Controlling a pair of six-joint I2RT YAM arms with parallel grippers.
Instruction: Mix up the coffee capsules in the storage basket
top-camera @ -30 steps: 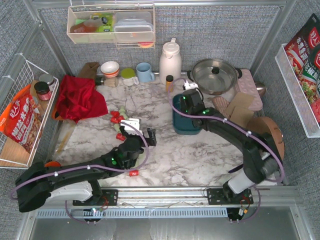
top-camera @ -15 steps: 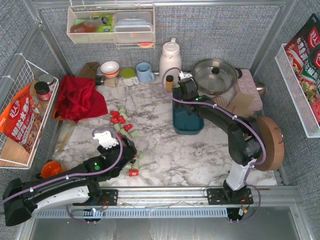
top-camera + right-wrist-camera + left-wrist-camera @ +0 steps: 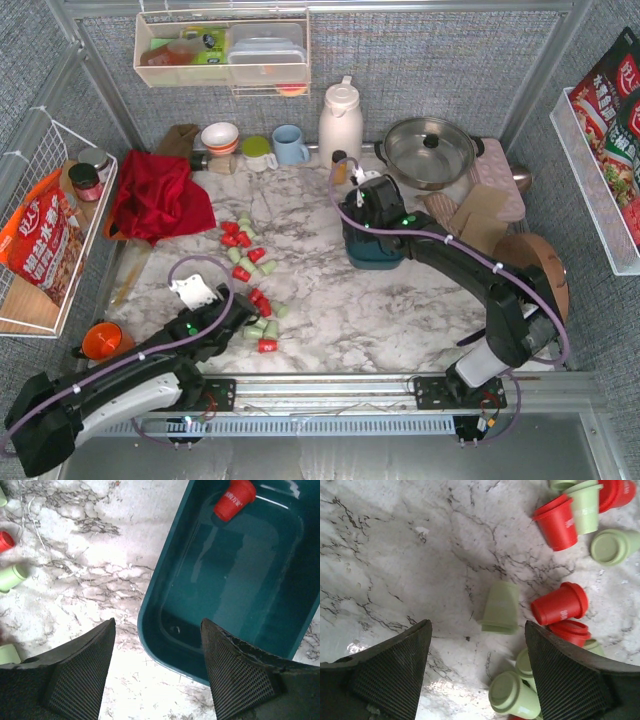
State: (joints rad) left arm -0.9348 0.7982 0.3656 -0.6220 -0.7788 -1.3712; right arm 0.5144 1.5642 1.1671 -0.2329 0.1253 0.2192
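Red and mint green coffee capsules [image 3: 246, 243] lie scattered on the marble left of centre, with a second cluster [image 3: 262, 320] nearer the front. My left gripper [image 3: 243, 312] hovers low at that near cluster, open. In the left wrist view a green capsule [image 3: 501, 607] lies on its side just ahead of the left gripper [image 3: 477, 630], and two more green ones touch the right finger [image 3: 570, 675]. The teal storage basket [image 3: 378, 256] holds one red capsule [image 3: 234, 499]. My right gripper [image 3: 365, 215] hangs open and empty over the basket's left rim [image 3: 150, 605].
A red cloth [image 3: 155, 195] lies at back left. A white thermos [image 3: 340, 120], amber bottle [image 3: 339, 165], mugs and a steel pot [image 3: 430, 150] line the back. An orange cup [image 3: 100, 340] stands near the left arm. A wooden disc [image 3: 545, 275] is at right.
My left gripper pulled back toward the near edge and left, down to the front capsule cluster, its jaws narrowing a little. The right gripper swung behind the basket, then returned over its left rim, jaws wider.
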